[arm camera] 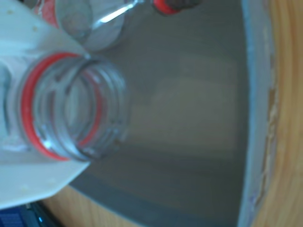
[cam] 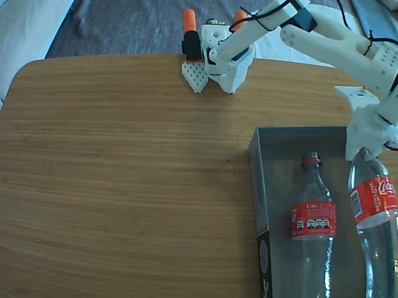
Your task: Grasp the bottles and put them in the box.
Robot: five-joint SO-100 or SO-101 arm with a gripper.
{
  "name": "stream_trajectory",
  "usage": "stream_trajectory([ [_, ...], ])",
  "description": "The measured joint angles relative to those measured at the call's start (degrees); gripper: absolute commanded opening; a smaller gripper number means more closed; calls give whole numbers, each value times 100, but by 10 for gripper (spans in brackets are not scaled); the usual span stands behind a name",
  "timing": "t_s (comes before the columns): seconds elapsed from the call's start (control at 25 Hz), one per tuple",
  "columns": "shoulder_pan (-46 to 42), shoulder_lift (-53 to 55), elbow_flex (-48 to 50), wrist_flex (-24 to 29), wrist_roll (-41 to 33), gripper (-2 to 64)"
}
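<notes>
One of two clear cola bottles with red labels is in the grey box (cam: 258,190), which sits at the right end of the wooden bench (cam: 119,185) and runs off the bottom of the fixed view. The left bottle (cam: 313,225) lies flat on the box floor, its open neck with the red ring pointing toward the far wall of the box. The right bottle (cam: 378,220) is held up beside it, over the right wall, its neck end pointing the same way and raised up into the jaws.

The jaws (cam: 364,153) are closed around the neck of that right bottle, gripping it just below the mouth. In the wrist view the bottle mouth (arm camera: 71,106) fills the left side, seen end-on with its threads and red ring, with white jaw plastic pressed against it above and below. Past it in that view are the grey box floor (arm camera: 189,94), the pale box wall (arm camera: 255,118) and a strip of wood grain at the right edge. A piece of the other bottle (arm camera: 94,23) shows at the top, blurred.

The white arm (cam: 340,43) reaches in from the far edge of the bench, where its base (cam: 225,58) stands with orange-tipped parts. Beyond the bench there is grey carpet (cam: 125,19), and something pale (cam: 20,18) in the top left corner.
</notes>
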Motion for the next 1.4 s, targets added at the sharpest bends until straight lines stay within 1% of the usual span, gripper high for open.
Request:
stream_trajectory([
  [0.32,0,-9,0,18,0,-3],
  [0.44,-18,-9,0,167,0,-3],
  [0.6,-105,-9,0,167,18,-3],
  [0.68,-114,-9,0,167,193,-3],
  [0.92,-255,-9,0,167,325,-3],
  [1.4,-316,-9,0,167,325,4],
])
